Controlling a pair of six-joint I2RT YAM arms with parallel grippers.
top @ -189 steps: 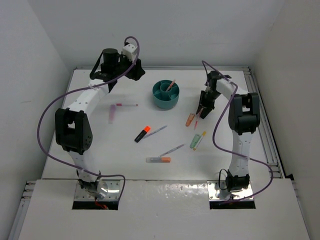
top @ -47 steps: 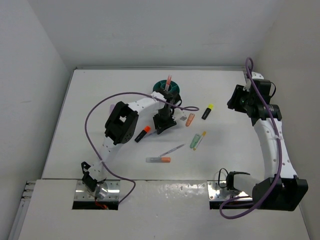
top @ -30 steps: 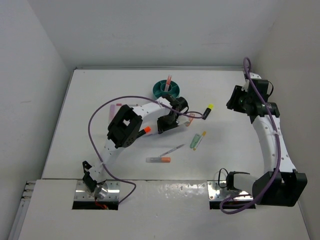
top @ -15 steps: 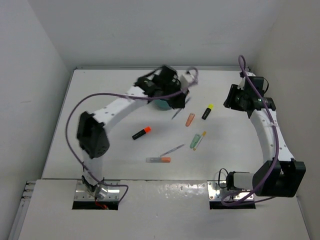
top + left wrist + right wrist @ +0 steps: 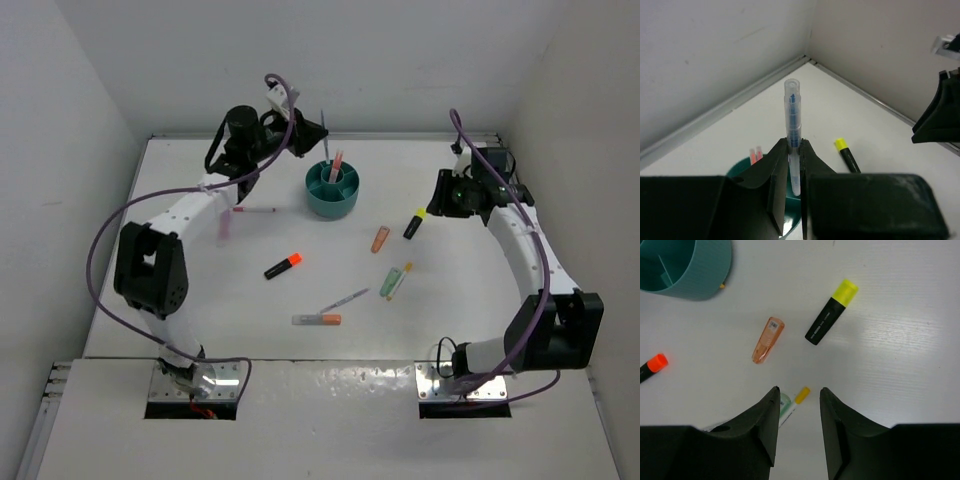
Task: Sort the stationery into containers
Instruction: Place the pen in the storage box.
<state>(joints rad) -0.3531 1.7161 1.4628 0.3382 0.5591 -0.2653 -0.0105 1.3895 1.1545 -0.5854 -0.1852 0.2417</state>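
Observation:
The teal container (image 5: 332,191) stands at the back middle with two pink pens (image 5: 337,161) upright in it. My left gripper (image 5: 313,131) hovers just behind it, shut on a clear pen with a blue core (image 5: 792,112), held upright above the cup's rim (image 5: 736,171). My right gripper (image 5: 441,196) is open and empty, above the table near the black-yellow marker (image 5: 831,312). Loose stationery: a stubby orange marker (image 5: 768,340), a green marker (image 5: 390,283) beside a yellow-capped pen (image 5: 801,396), a black-orange marker (image 5: 284,266), a grey pen (image 5: 346,299), an orange pen (image 5: 317,320).
A thin pink pen (image 5: 253,210) and a pale pink marker (image 5: 223,230) lie at the left of the cup. Walls close the table's back and sides. The right arm (image 5: 940,110) shows at the edge of the left wrist view.
My left gripper has lifted the clear pen off the table and swung it back and left, behind the cup. The right gripper has drifted left toward the black-yellow marker, its jaws slightly narrower.

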